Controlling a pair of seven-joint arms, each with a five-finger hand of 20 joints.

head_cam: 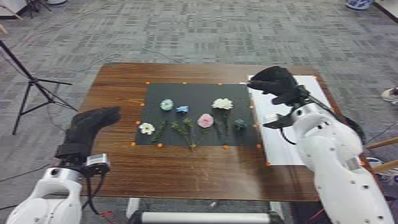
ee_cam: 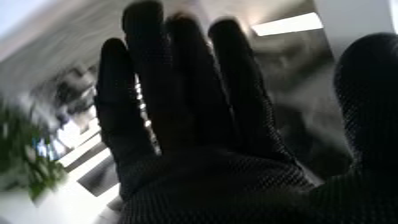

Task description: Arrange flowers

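From where I sit, I have my right hand [head_cam: 277, 84] at two o'clock from the dark mat [head_cam: 200, 92], above the far part of the white sheet [head_cam: 286, 156]. Its fingers [ee_cam: 185, 85] are straight and lightly spread, the thumb [ee_cam: 369, 95] standing well off from them. Some blurred green leaves [ee_cam: 31, 160] show past that hand in the wrist view.

My left hand [head_cam: 91, 121] is at nine o'clock from the mat, by the counter's [head_cam: 178, 177] edge; I can't tell from here whether it is open or closed.

The flowers lie on the mat. Reading from its middle, I have a pale mint bloom [head_cam: 166, 104] at ten o'clock, with a small blue one [head_cam: 182, 109] just beside it, closer in. The big white bloom [head_cam: 222, 104] is at two, the dark teal one [head_cam: 240, 123] at four, the pink one [head_cam: 205, 120] near the middle towards five, and the smaller white one [head_cam: 147, 128] at eight. Thin green sprigs [head_cam: 187, 128] lie near the middle, towards seven.
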